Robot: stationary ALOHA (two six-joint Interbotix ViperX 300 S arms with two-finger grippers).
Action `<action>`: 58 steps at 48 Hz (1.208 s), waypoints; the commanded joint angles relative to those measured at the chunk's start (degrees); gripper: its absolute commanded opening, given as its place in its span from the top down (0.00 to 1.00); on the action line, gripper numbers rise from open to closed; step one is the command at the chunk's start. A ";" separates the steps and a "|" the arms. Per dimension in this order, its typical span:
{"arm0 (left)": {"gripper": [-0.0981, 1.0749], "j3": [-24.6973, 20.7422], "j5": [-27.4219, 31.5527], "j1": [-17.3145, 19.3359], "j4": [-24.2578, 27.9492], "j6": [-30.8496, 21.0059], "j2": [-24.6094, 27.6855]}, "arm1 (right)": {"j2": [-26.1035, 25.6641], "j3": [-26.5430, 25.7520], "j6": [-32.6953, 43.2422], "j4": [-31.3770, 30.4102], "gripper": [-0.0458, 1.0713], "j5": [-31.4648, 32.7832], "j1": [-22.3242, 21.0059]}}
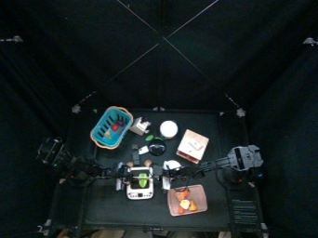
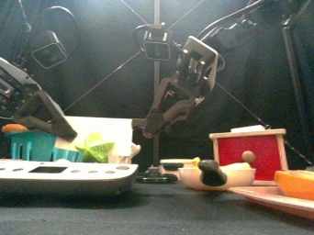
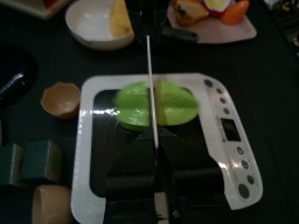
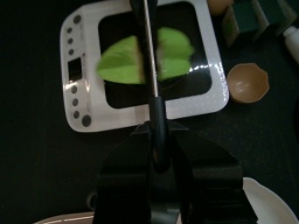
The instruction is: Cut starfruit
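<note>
The starfruit (image 3: 158, 102) lies flat on the dark plate of a white induction cooktop (image 3: 96, 166) near the table's front edge. A thin knife (image 4: 149, 61) crosses its middle, pinched in the right gripper (image 4: 155, 131). The left gripper (image 3: 158, 171) sits low over the cooktop; I cannot tell whether its jaws grip anything. A teal basket (image 1: 112, 127) stands well apart.

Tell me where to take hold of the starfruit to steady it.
Grip the starfruit at one end, away from the knife, probably coming straight down from above: it lies flat on the white cooktop, and the blade crosses its middle.
</note>
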 commanded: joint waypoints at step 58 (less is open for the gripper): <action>0.64 -0.70 0.09 2.90 3.87 0.35 -7.03 | -4.13 -2.64 -0.18 -2.20 0.61 0.09 -0.18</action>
